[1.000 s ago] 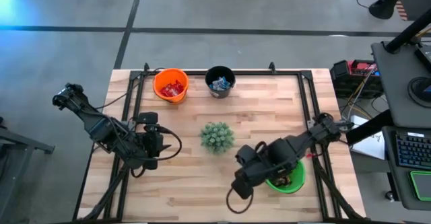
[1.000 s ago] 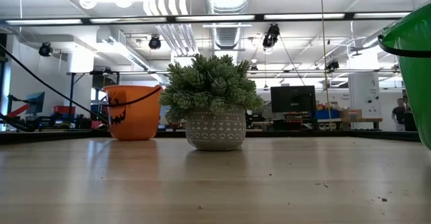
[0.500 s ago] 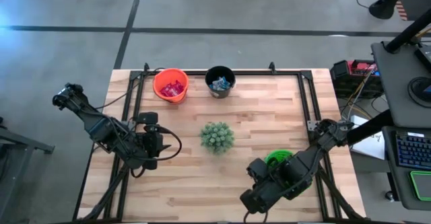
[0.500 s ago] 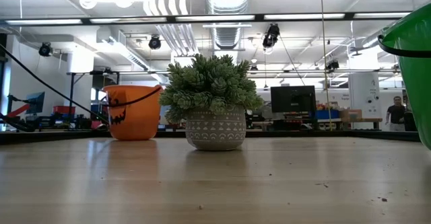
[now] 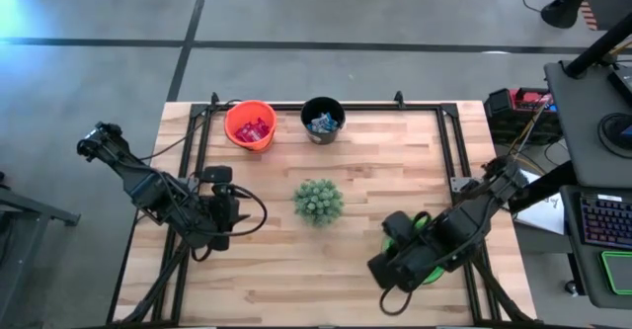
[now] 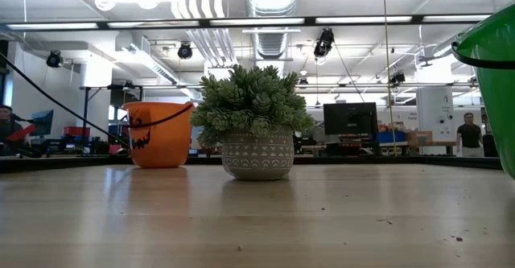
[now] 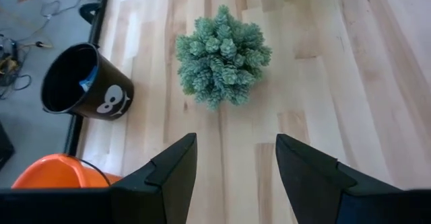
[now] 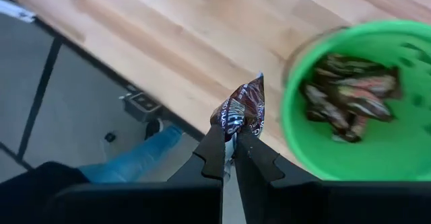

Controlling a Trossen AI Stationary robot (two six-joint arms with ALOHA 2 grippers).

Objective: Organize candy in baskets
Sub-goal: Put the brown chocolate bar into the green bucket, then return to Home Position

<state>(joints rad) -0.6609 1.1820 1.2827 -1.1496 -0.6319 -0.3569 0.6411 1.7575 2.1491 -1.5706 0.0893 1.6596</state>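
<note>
table (image 5: 395,161): pale wood butcher-block, dark frame rails along both sides.

orange basket (image 5: 250,124): at 11 o'clock of the table in the high view, red-wrapped candy (image 5: 253,129) inside. evidently the bin for reds.

black basket (image 5: 323,119): at 12 o'clock, just beside the orange one, blue-and-silver wrappers (image 5: 322,123) inside. skull-like face on its wall in the left wrist view.

green basket (image 8: 350,103): at 4 to 5 o'clock, near the table's front edge, largely covered by the right arm from above. brown-wrapped bars (image 8: 347,99) heaped inside, seen in the right wrist view.

potted spiky plant (image 5: 318,201): table centre, upright, well apart from all three baskets. not part of the sort.

right gripper (image 8: 232,146): over the green basket's near side at 5 o'clock, clenched on one dark brown candy bar (image 8: 239,109) by its upper end, wrapper hanging down below the fingertips. pinch at the end probably leaves the bar free to drop cleanly. bar beside the green rim, not yet over the opening; judged mid-carry toward its matching bin.

left gripper (image 7: 232,177): at 8 to 9 o'clock, released, fingers spread, nothing between them. faces plant and black basket; apparently waiting.

loose candy on the table: none visible.
</note>
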